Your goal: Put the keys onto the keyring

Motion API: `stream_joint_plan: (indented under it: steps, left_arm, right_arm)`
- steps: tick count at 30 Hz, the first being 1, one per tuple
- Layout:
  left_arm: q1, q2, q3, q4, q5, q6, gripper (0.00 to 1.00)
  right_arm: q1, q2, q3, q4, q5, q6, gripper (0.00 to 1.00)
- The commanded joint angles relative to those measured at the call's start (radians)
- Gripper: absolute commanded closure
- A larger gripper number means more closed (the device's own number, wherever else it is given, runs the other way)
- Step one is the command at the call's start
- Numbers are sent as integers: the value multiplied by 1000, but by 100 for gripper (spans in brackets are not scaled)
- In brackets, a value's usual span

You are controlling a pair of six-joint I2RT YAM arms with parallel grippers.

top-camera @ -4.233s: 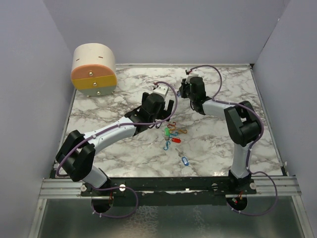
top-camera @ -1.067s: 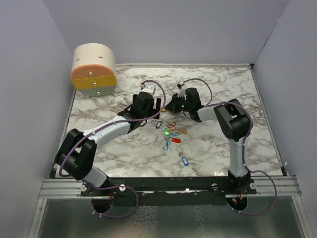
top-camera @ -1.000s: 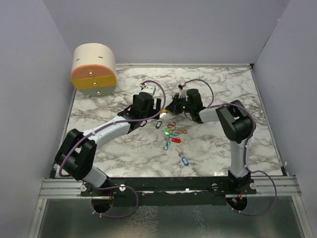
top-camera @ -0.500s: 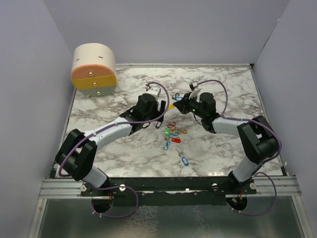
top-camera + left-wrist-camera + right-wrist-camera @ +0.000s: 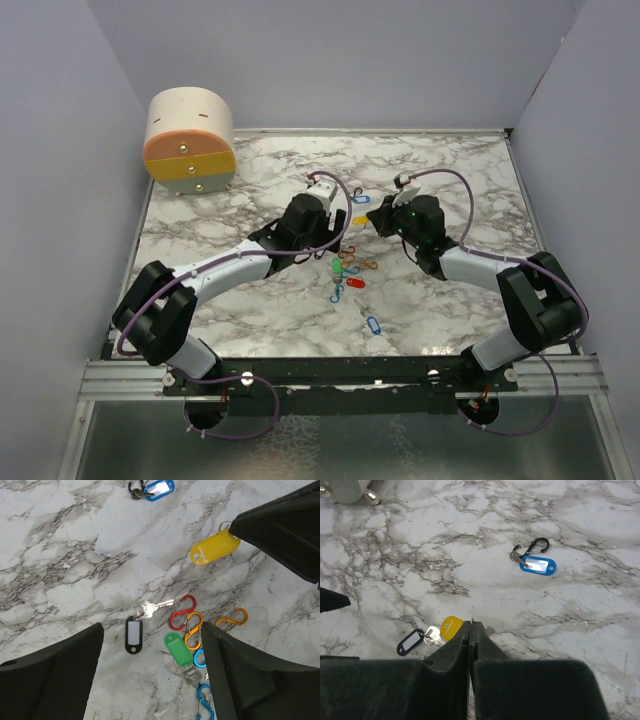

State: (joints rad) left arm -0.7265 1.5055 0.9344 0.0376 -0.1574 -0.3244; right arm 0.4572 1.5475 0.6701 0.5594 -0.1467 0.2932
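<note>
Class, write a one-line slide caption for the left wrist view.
Open left gripper above a black-tagged key, coloured clips and a green tag on the marble table, yellow tag beyond.

- Table [image 5: 60,570]: smooth surface with a marble pattern, slightly glossy.
- Yellow tag [image 5: 214,550], upper right: smooth plastic.
- Key [image 5: 155,606], centre: bright bare metal.
- Red clip [image 5: 181,612]: shiny, thin, metal-looking.

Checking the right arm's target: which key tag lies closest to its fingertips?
The yellow tag, right at the shut right gripper; the black tag and blue tag lie farther off.
</note>
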Motion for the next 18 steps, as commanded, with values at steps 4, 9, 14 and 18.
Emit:
stream_joint_plan:
  steps: [4,9,14,18]
  left_arm:
    - [-55,7,-18,58,41,-16,21]
    - [-87,32,-31,58,28,-29,21]
    - [-130,26,-73,56,9,-54,23]
    - [-172,-12,-127,45,-22,-83,25]
  right_arm:
    - [6,-92,3,-118,187,-57,99]
    - [6,-118,-7,-126,217,-62,99]
    - [5,-132,-12,-130,234,-65,99]
    - [5,-143,-18,-131,239,-64,99]
